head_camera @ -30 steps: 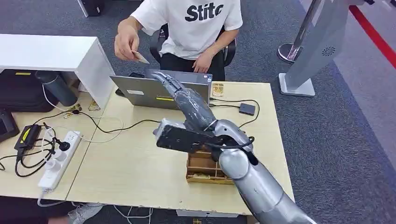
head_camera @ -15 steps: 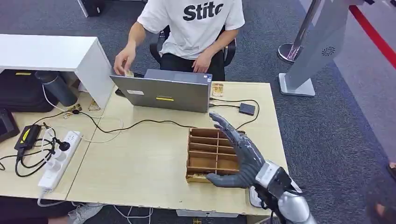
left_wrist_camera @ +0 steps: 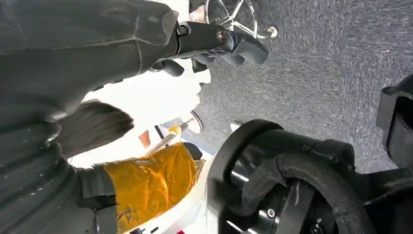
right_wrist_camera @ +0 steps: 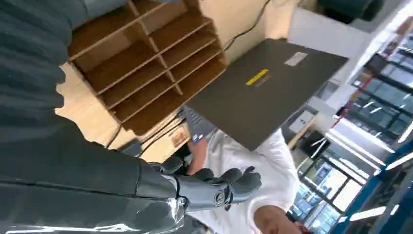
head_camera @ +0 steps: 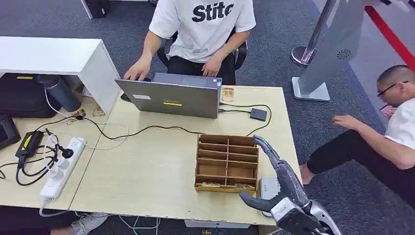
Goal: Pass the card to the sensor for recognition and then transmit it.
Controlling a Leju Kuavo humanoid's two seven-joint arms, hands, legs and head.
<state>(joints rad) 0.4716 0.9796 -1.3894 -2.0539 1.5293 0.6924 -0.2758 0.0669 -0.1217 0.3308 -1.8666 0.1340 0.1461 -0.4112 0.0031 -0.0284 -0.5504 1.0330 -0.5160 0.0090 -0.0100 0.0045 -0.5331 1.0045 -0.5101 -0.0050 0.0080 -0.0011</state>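
A grey laptop (head_camera: 169, 98) stands open at the far edge of the table (head_camera: 147, 171), its back toward the robot, with a person in a white shirt (head_camera: 203, 29) seated just behind it, one hand beside the lid. A small dark box (head_camera: 259, 114) lies to the right of the laptop, joined to it by a cable. Nearer than the laptop sits a wooden divided tray (head_camera: 226, 163); small cards (head_camera: 210, 184) lie in its nearest row, the other compartments look bare. The right hand (head_camera: 276, 183) hovers just right of the tray, fingers spread, holding nothing. The left hand (left_wrist_camera: 214, 41) hangs over carpet, fingers open, nothing visibly in them. A white device (head_camera: 268, 188) lies under the right hand.
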